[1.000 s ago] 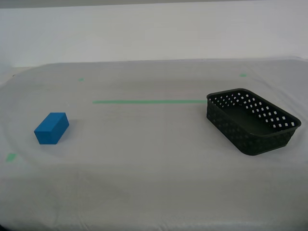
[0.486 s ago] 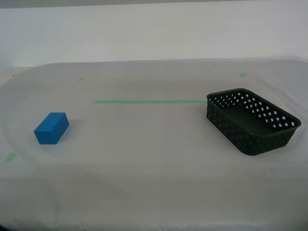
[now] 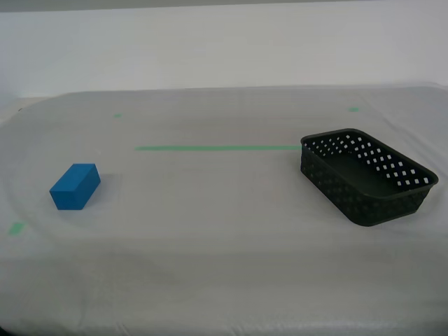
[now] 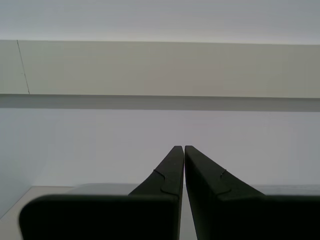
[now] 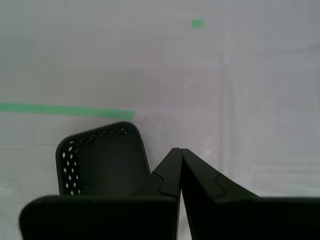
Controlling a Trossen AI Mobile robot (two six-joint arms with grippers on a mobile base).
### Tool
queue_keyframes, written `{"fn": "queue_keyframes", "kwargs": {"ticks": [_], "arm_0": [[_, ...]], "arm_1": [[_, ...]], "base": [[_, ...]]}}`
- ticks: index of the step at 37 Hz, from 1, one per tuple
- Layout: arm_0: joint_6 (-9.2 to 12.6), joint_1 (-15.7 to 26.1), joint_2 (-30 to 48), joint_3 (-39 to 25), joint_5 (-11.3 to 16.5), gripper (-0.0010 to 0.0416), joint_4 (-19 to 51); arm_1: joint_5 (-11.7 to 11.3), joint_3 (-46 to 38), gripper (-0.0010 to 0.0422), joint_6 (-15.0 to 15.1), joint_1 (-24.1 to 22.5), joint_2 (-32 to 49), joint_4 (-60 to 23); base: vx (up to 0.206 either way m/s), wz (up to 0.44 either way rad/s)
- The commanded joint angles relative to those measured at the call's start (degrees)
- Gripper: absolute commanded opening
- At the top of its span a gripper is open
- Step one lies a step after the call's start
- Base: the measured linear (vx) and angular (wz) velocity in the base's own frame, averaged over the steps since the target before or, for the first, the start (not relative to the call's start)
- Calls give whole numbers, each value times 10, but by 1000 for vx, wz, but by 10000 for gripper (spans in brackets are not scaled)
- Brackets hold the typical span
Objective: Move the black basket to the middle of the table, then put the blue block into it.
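Exterior view: the table (image 3: 224,266), draped in white cloth, fills the frame from the lower edge up to a pale wall across the top. The blue block (image 3: 75,186) sits alone at the middle left of the frame, resting flat on the cloth. The black basket (image 3: 366,175) stands at the middle right, upright and angled, its open top showing an empty interior. Block and basket lie well apart. A green tape line (image 3: 217,148) runs across the centre of the frame, its right end reaching the basket's far left corner. Small green marks (image 3: 117,115) dot the cloth at upper left, upper right and lower left. Neither arm appears in this view.

Second wrist view: my second gripper (image 4: 180,148) points at a blank pale wall with a wide band across the upper half of the frame. Its two dark fingers (image 4: 170,170) meet at the tips, closed on nothing. A sliver of the white table shows at the frame's bottom edge.

First wrist view: my first gripper (image 5: 176,150) hangs over the cloth, its fingers (image 5: 200,175) pressed together and empty. The basket's rounded end (image 5: 100,160) shows just beside the fingers, apart from them, with the tape line (image 5: 65,110) passing just beyond its far rim. One green mark (image 5: 198,23) lies near the frame's top.
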State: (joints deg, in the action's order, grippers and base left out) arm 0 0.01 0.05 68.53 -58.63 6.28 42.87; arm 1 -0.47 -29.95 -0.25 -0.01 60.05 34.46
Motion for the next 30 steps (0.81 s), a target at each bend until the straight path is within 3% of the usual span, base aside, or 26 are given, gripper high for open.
{"fn": "queue_keyframes", "kwargs": {"ticks": [1,20,30], "arm_0": [[-1,0,14,-8,3,-1,24],[-4,4,80,-88,4,-1,162],[-17,8,124,-108,26,-1,215]], "arm_1": [[1,0,0,1,0,0,3],[1,0,0,1,0,0,3],[1,0,0,1,0,0,3]], "base": [[0,0],[0,0],[0,0]]}}
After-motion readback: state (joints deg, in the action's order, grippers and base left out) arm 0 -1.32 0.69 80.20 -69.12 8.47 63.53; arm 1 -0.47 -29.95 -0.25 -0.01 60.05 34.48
